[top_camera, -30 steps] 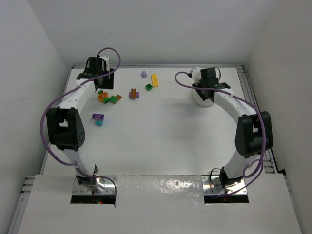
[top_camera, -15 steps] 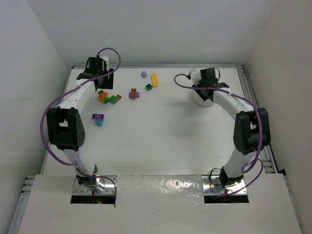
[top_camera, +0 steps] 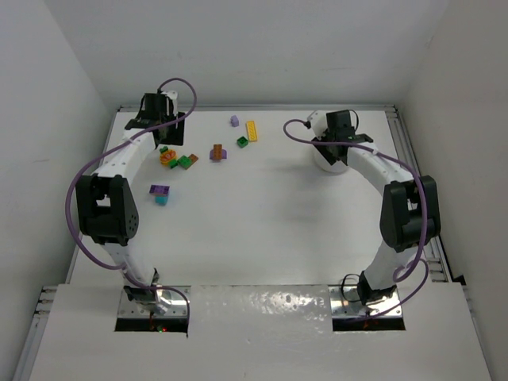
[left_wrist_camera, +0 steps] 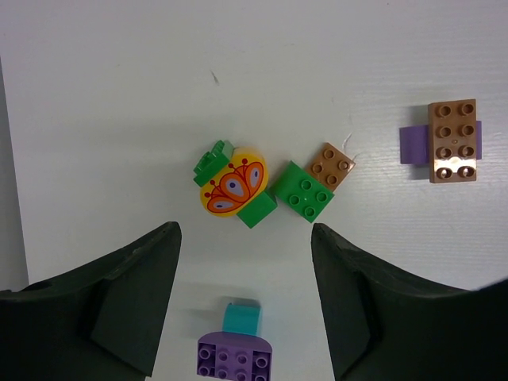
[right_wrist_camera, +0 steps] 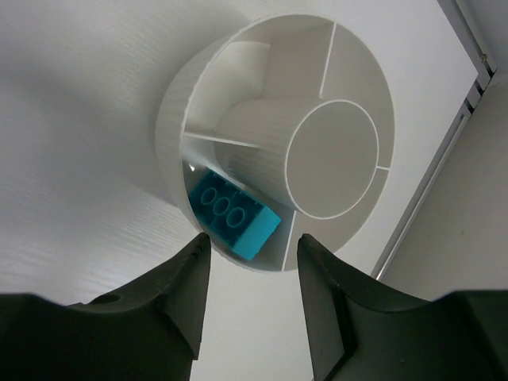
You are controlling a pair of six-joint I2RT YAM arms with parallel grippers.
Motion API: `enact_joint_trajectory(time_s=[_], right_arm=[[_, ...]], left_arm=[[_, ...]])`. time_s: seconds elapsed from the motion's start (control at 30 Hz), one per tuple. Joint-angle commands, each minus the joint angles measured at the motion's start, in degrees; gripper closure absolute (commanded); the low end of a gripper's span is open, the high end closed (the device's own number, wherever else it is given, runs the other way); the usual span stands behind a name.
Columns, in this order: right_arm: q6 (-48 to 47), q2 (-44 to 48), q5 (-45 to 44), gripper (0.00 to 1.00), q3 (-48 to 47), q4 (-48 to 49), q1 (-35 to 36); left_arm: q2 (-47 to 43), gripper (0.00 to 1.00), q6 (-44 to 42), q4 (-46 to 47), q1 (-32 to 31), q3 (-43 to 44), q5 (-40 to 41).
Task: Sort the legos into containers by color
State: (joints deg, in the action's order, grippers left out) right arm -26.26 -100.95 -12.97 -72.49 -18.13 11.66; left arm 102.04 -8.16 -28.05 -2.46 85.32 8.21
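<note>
On the left gripper point(left_wrist_camera: 244, 242): hangs over the table point(top_camera: 262, 230) near 10 o'clock from its middle in the top view. Jaws wide apart, gripping nothing, touching nothing.

From the left wrist, just beyond the fingertips:
- Shows a round yellow piece point(left_wrist_camera: 234, 185) printed with an orange butterfly.
- Shows a small green brick point(left_wrist_camera: 214, 159) touching it at 10 o'clock and a green block point(left_wrist_camera: 257, 213) against it at 5 o'clock.
- Just beside these at 3 o'clock, a green square brick point(left_wrist_camera: 305, 193), with a small brown brick point(left_wrist_camera: 332, 165) touching it at 1 o'clock.
- Well apart at 3 o'clock of that pair, a long brown brick point(left_wrist_camera: 452, 140) stacked on a flat purple brick point(left_wrist_camera: 410, 144).
- At 6 o'clock, between the fingers point(left_wrist_camera: 119, 309) in this view, a small teal brick point(left_wrist_camera: 240, 317) touching a wide purple brick point(left_wrist_camera: 235, 357) cut off by the frame edge.

From above, toward 12 o'clock along the far edge:
- Shows a small lilac brick point(top_camera: 234, 121) and a long yellow brick point(top_camera: 252, 130).
- At 7 o'clock of the yellow one, just beside it, a dark green brick point(top_camera: 242, 142).

On the right gripper point(right_wrist_camera: 252, 238): hangs above the white dish point(right_wrist_camera: 168, 135), which sits at 2 o'clock on the table. Jaws parted to a middling width, holding nothing.

Below them, a long teal brick point(right_wrist_camera: 234, 218) lies tilted in the wedge compartment at 7 o'clock of the centre cup point(right_wrist_camera: 341, 159).
</note>
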Motion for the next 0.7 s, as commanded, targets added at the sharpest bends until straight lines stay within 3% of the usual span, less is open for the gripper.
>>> enact_joint_trajectory(time_s=[0.0, 0.17, 0.23, 0.3, 0.5, 0.63, 0.67], right_arm=[[2.7, 1.4, 0.6, 0.53, -4.1, 0.7, -0.2], [10.2, 5.6, 5.4, 0.35, -6.9, -0.2, -0.1], [12.0, 7.1, 9.3, 0.31, -6.8, -0.6, 0.0], [15.2, 9.0, 12.0, 0.26, -6.4, -0.6, 0.5], [17.4, 11.3, 13.5, 0.22, -1.7, 2.6, 5.5], [14.1, 10.2, 14.6, 0.19, -0.8, 2.8, 10.0], [14.1, 9.8, 15.1, 0.19, -0.9, 2.8, 10.2]], left_arm=[[-1.1, 0.35, -0.4, 2.0, 0.7, -0.2, 0.6], [-1.4, 0.29, -5.2, -2.2, 0.7, 2.6, -0.7], [-1.8, 0.2, -16.1, -8.9, 0.8, 2.9, -5.6], [-2.4, 0.11, -22.1, -12.6, 0.9, 2.0, -3.6], [-0.1, 0.08, -22.8, -30.1, 0.8, 1.5, -3.3], [-4.6, 0.11, -33.6, -26.3, 0.7, -6.2, -2.5], [-8.0, 0.16, -36.5, -24.3, 0.9, -8.6, -2.9]])
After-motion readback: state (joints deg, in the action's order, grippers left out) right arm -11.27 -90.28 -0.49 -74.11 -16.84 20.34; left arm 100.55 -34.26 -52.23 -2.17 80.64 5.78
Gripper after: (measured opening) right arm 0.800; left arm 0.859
